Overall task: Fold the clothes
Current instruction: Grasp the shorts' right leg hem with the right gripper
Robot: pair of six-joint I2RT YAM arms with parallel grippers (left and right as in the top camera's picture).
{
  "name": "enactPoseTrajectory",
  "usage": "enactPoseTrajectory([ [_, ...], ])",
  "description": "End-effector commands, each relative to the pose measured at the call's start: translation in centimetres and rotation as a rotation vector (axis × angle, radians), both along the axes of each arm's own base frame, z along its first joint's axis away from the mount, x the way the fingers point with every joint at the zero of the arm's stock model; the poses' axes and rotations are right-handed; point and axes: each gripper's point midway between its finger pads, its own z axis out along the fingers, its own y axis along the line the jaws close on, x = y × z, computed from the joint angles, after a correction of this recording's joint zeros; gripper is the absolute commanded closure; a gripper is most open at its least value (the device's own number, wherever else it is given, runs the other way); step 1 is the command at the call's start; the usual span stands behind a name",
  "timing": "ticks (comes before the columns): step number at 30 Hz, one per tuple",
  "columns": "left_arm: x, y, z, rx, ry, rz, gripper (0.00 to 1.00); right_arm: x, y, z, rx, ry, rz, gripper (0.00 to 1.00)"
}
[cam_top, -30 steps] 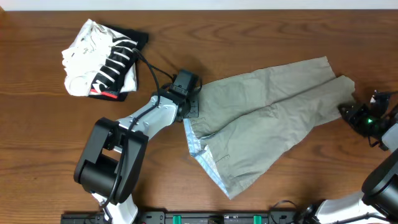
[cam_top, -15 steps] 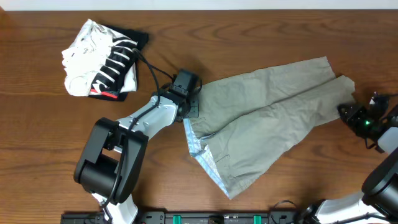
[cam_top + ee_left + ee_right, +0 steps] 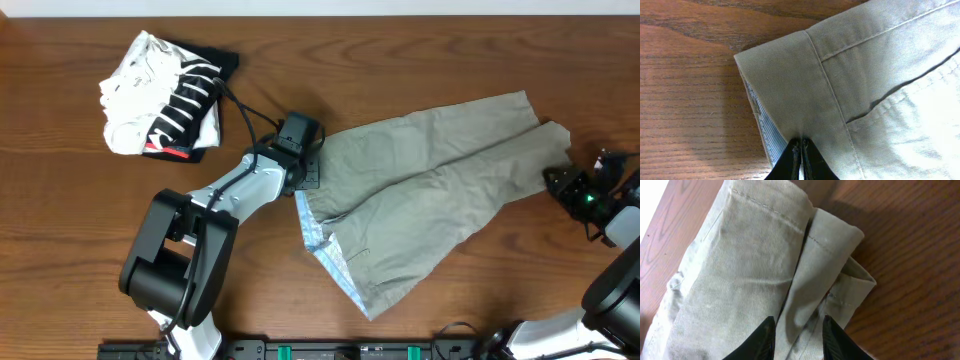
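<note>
The khaki shorts [image 3: 430, 200] lie spread across the middle of the table, with the pale blue inner waistband [image 3: 322, 250] showing along their left edge. My left gripper [image 3: 308, 172] sits at the upper left corner of the waistband. In the left wrist view it [image 3: 801, 143] is shut on the khaki waistband cloth [image 3: 790, 85]. My right gripper [image 3: 553, 178] is at the right leg's hem [image 3: 555, 140]. In the right wrist view it [image 3: 798, 322] is open, its fingers [image 3: 765, 337] straddling a fold of the hem [image 3: 835, 265].
A folded black-and-white striped garment [image 3: 165, 95] with a red mark lies at the back left. The left arm's base [image 3: 175, 270] stands near the front edge. Bare wooden table [image 3: 520, 280] surrounds the shorts. The table's far edge [image 3: 320, 14] runs along the top.
</note>
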Motion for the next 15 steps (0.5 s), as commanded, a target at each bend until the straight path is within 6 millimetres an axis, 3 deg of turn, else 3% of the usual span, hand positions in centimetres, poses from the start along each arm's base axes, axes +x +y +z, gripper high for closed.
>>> enactPoseTrajectory([
  [1, -1.27, 1.22, -1.98, 0.054, 0.059, -0.001, 0.93, 0.18, 0.96, -0.36, 0.013, 0.008, 0.011, 0.70],
  [15, -1.27, 1.22, -1.98, 0.054, 0.059, -0.001, 0.93, 0.46, 1.35, -0.78, -0.014, 0.037, 0.005, 0.69],
])
